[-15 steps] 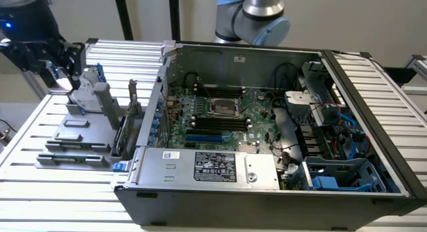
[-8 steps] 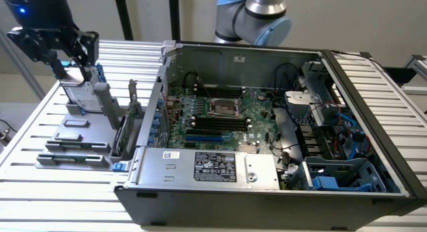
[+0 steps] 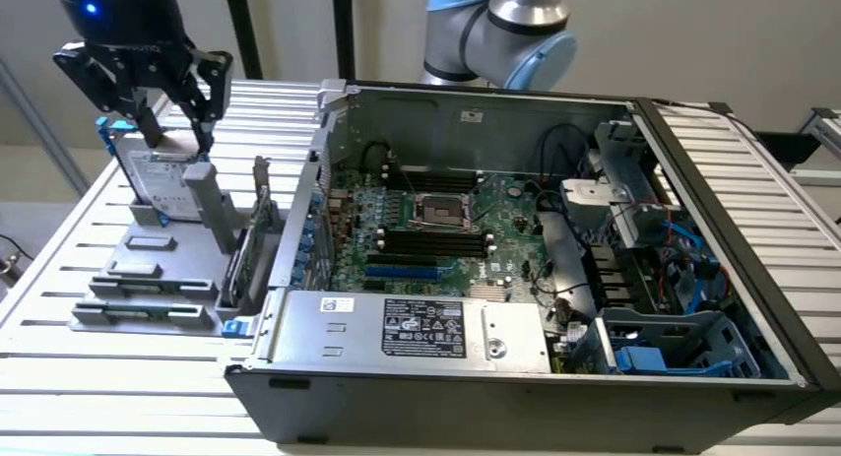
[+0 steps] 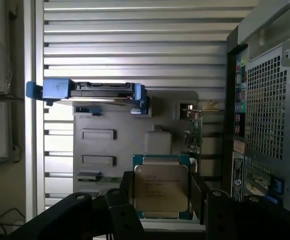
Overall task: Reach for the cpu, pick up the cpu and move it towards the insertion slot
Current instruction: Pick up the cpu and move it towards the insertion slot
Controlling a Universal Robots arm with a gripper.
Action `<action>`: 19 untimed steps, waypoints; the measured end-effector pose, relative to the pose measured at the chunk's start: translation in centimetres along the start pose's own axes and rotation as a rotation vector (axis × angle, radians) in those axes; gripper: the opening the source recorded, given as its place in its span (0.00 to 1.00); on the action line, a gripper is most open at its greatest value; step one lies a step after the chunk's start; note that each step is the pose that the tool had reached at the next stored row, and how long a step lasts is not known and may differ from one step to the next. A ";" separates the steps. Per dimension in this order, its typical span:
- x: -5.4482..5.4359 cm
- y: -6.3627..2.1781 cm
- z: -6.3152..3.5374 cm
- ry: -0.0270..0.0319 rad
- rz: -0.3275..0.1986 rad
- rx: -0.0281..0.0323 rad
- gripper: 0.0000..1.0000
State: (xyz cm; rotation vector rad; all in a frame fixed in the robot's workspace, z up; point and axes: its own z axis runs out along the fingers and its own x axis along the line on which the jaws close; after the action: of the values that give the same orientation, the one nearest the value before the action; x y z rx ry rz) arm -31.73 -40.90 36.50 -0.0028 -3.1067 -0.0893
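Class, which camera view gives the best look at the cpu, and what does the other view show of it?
The wrist view: the cpu faces the camera, its metal top and printed lettering plain. In the exterior view the end effector, over the grey holder, has it between the fingertips, small and seen at a slant.

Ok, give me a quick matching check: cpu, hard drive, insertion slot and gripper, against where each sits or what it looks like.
1. cpu
2. hard drive
3. insertion slot
4. gripper

A. on the green board inside the open case
B. blue rails at its ends
C. above the grey fixture, outside the case
D. silver-grey square face with printed text

Pairs: 1-D, 2-B, 3-A, 4-C.
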 end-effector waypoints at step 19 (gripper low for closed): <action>-8.6 0.07 -1.15 0.0001 -0.001 -0.0270 0.55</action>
State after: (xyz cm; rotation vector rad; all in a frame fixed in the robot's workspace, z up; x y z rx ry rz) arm -23.06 -40.90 37.36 -0.0020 -3.1052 -0.1313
